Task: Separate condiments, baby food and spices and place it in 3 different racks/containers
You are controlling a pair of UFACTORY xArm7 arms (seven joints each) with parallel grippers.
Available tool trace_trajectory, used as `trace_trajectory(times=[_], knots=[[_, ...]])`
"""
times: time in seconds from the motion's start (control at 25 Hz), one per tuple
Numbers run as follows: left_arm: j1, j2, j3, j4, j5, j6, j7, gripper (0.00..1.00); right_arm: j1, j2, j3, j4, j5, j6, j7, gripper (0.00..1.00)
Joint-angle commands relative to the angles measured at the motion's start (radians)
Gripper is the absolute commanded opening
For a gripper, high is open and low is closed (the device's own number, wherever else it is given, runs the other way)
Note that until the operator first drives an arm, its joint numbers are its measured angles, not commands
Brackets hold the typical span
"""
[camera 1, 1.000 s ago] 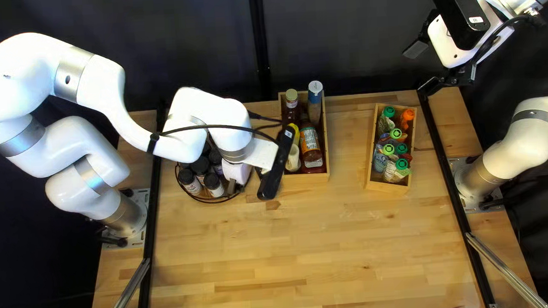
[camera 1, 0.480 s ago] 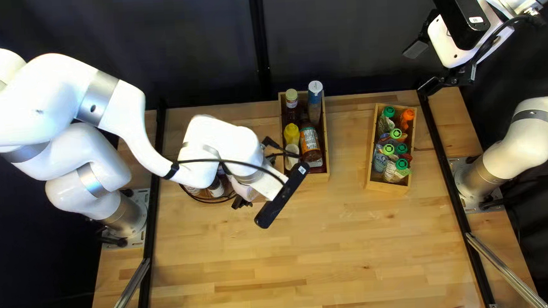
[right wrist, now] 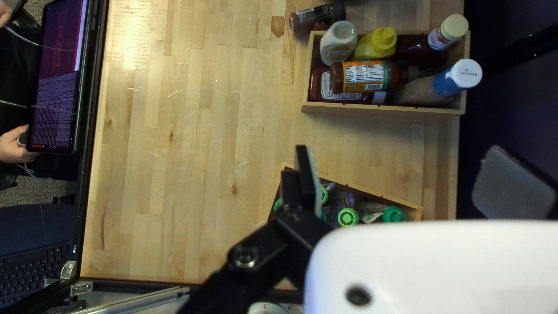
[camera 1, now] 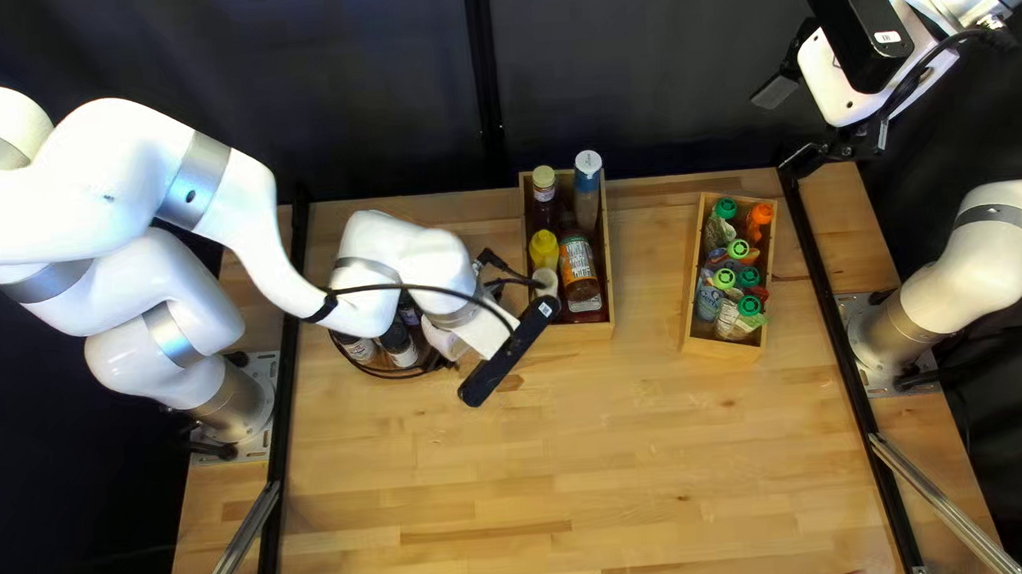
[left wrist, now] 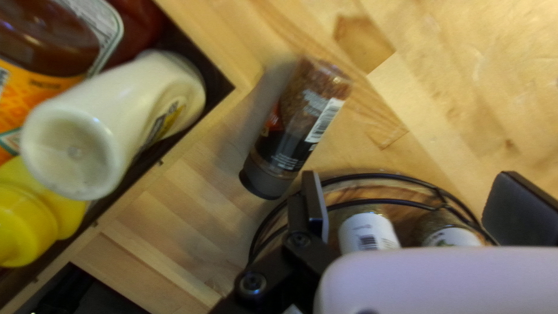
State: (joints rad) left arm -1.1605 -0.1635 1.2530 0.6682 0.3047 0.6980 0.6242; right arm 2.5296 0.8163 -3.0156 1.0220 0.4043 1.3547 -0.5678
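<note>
Brown-red spice bottle (left wrist: pixel 296 125) lies on its side on worktop (camera 1: pixel 428 481), just beside condiment box (left wrist: pixel 215 43), dark cap toward round wire rack (left wrist: pixel 372 189). Left jaws (left wrist: pixel 417 208) wide apart, nothing held; right jaws (right wrist: pixel 410 181) likewise. Bottle looks stiff, light, slick, apt to roll; best pinched across mid-body.

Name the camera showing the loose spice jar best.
Left wrist view: the spice jar shows whole and large, cap and label included. Right wrist view: small, beside the condiment box. Top left view: hidden by my left arm.
</note>
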Motion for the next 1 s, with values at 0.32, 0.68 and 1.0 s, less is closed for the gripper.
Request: trace_trajectory(times=[0.32, 0.68, 1.0], knots=[[-0.055, 0.222, 0.073, -0.023, -0.33, -0.155, 0.265, 1.0, 0.0, 0.0, 0.0, 0.0, 0.0, 0.0, 0.0, 1.0], [0.075, 0.314, -0.059, -0.017, -0.493, -0.192, 0.373, 1.0, 0.0, 0.0, 0.0, 0.0, 0.0, 0.0, 0.0, 1.0], [0.209, 0.384, -0.198, -0.006, -0.647, -0.237, 0.469, 1.0, 0.0, 0.0, 0.0, 0.0, 0.0, 0.0, 0.0, 1.0]])
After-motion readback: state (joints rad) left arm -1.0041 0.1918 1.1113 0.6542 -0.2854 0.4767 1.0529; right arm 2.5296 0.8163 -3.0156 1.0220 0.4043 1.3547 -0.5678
